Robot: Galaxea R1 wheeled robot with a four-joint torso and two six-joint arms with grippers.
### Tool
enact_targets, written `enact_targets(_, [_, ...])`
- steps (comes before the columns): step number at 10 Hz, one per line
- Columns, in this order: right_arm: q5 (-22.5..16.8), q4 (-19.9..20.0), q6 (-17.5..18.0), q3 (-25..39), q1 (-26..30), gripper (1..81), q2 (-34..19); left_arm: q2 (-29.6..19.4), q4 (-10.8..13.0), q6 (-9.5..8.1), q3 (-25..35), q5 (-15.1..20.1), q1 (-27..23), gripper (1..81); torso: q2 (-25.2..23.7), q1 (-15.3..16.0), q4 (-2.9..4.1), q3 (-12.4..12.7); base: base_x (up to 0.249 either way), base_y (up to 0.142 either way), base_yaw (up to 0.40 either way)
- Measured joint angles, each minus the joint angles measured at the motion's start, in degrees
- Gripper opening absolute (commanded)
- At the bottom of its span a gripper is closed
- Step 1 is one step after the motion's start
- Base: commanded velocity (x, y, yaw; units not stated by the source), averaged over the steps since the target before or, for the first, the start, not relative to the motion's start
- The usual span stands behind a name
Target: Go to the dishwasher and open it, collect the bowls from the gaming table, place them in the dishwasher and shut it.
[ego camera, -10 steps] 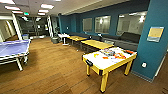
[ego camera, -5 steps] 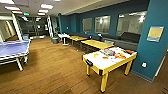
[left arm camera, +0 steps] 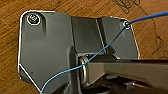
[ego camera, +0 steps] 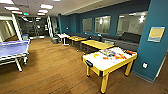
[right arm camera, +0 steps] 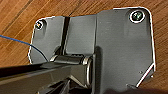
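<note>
The dishwasher and the bowls are out of view. I am in a large room with a wooden floor (ego camera: 55, 67). Close on my right stands a yellow-legged game table (ego camera: 107, 62) with a white top and some colourful flat things on it; I see no green field or rods on it. Both wrist views look straight down onto the wooden floor (left arm camera: 10, 50) (right arm camera: 15, 20) past the arms' own dark plates. A thin blue cable (left arm camera: 100, 51) runs across the left one.
A blue ping-pong table (ego camera: 12, 48) stands at the left. Yellow-topped tables (ego camera: 96, 44) line the right side, in front of a bench along the teal wall with windows. A teal pillar (ego camera: 155, 50) rises at the far right. Glass doors (ego camera: 35, 26) close the far end.
</note>
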Motion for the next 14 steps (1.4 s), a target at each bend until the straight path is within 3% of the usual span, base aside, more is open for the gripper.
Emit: enact_targets(14, [0.5, 0.0, 0.0, 0.1, 0.3, 81.1, 0.3, -0.2, 0.0, 0.02, 0.0, -0.5, -0.6, 81.1, 0.0, 0.1, 0.00, 0.0, 0.124, 0.005, 0.000])
